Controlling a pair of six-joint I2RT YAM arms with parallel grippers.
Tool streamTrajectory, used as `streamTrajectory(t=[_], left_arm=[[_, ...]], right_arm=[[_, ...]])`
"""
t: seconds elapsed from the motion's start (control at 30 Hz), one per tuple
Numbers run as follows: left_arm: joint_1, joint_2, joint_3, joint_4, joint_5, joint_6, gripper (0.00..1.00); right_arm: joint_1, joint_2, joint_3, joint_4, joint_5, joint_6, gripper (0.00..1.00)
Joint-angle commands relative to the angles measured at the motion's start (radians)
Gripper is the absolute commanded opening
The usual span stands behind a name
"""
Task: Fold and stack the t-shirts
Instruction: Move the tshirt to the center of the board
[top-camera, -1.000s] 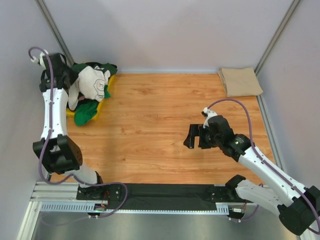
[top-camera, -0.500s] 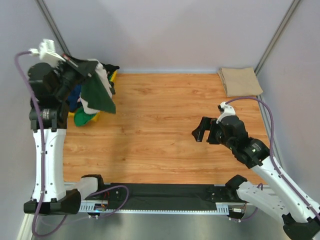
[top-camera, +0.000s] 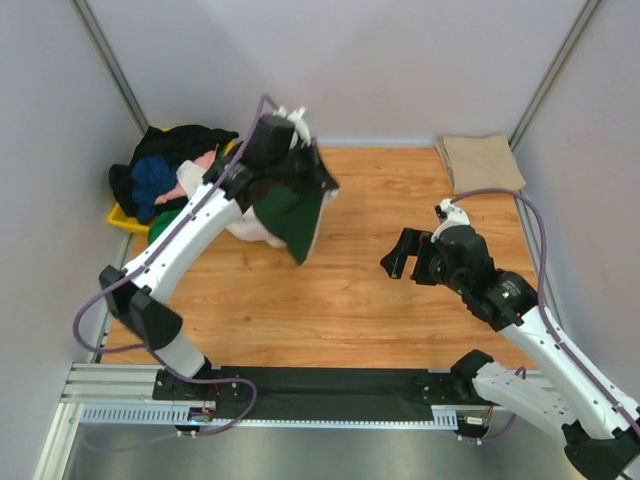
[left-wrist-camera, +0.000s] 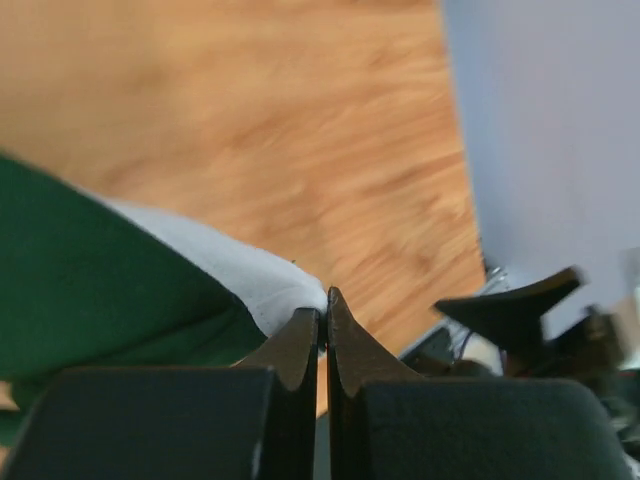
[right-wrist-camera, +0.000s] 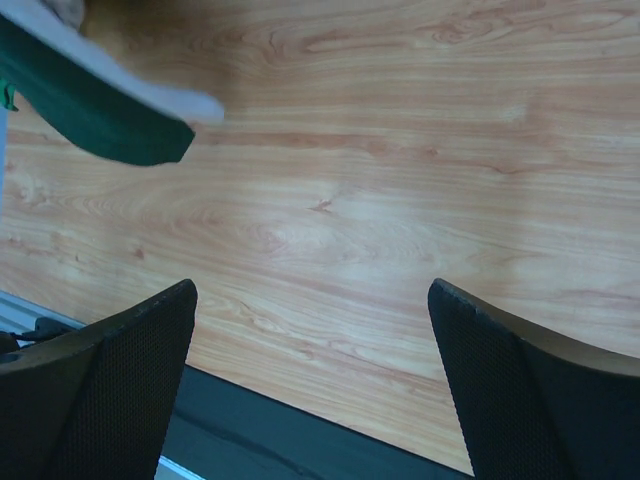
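The left claw (left-wrist-camera: 323, 318) is pinched shut on the cream edge of the green-sleeved tee (top-camera: 290, 215), which hangs from it over the table (top-camera: 350, 300) toward 12 o'clock. The right claw (top-camera: 402, 256) gapes wide at 3 o'clock with nothing between its fingers. A heap of tees (top-camera: 160, 170) fills the tray (top-camera: 122, 219) at 10 o'clock. A folded tan tee (top-camera: 482, 162) lies at 1 o'clock.

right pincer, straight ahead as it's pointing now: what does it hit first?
Probably the bare table. The right pincer, open, angles down at the wood, which fills its wrist view between the fingers. The hanging cream and green t-shirt sits off that line, in the view's upper left corner; depth is unclear.
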Motion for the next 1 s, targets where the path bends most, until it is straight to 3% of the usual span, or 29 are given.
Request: streamTrajectory(t=[0.0,0.03,0.07,0.1,0.13,0.17,0.2,0.23,0.27,0.4,0.5,0.6,0.67,0.7,0.8,0.87,0.97], left_arm=[[-0.122,0.185,0.668,-0.111,-0.05,0.15,0.0],[-0.131,0.264,1.03,-0.168,-0.029,0.142,0.0],[-0.133,0.336,1.19,-0.222,0.032,0.115,0.0],[-0.13,0.408,1.296,-0.207,0.057,0.084,0.0],[-0.128,0.397,1.297,-0.163,0.083,0.034,0.0],[-0.125,0.356,1.203,0.009,0.143,0.009,0.0],[-0.119,0.235,0.947,0.255,0.198,-0.052,0.0],[-0.118,0.189,0.858,0.258,0.199,-0.052,0.0],[-0.119,0.165,0.831,0.367,0.234,-0.059,0.0],[-0.118,0.17,0.917,0.342,0.353,-0.017,0.0],[-0.117,0.086,0.746,0.378,0.355,-0.017,0.0],[-0.117,0.027,0.463,0.39,0.286,-0.052,0.0],[-0.122,0.042,0.255,0.459,0.317,-0.097,0.03],[-0.127,0.085,0.146,0.483,0.33,-0.124,0.17],[-0.147,0.258,0.098,0.392,0.389,-0.103,0.56],[-0.162,0.324,0.107,0.206,0.372,0.002,0.62],[-0.162,0.27,-0.003,0.102,0.144,0.122,0.65]], right_arm=[[0.002,-0.029,0.126,-0.055,0.096,-0.013,1.0],[0.002,-0.035,0.146,-0.075,0.115,-0.018,1.0],[0.002,-0.048,0.182,-0.094,0.135,-0.021,1.0],[0.002,-0.058,0.195,-0.126,0.164,-0.022,1.0],[0.002,-0.068,0.204,-0.14,0.173,-0.022,1.0],[0.002,-0.092,0.213,-0.152,0.181,-0.019,1.0],[0.002,-0.121,0.21,-0.175,0.19,-0.012,1.0],[0.002,-0.121,0.206,-0.183,0.195,-0.009,1.0],[0.002,-0.153,0.192,-0.192,0.198,-0.004,1.0],[0.002,-0.215,0.155,-0.235,0.216,0.016,1.0],[0.002,-0.241,0.144,-0.27,0.229,0.03,1.0],[0.002,-0.272,0.128,-0.29,0.261,0.053,1.0],[0.001,-0.291,0.1,-0.29,0.267,0.07,1.0],[0.002,-0.295,0.091,-0.289,0.269,0.082,1.0],[0.002,-0.282,0.069,-0.284,0.237,0.094,1.0],[0.002,-0.264,0.057,-0.283,0.204,0.102,1.0],[0.002,-0.247,0.011,-0.269,0.141,0.111,1.0]])
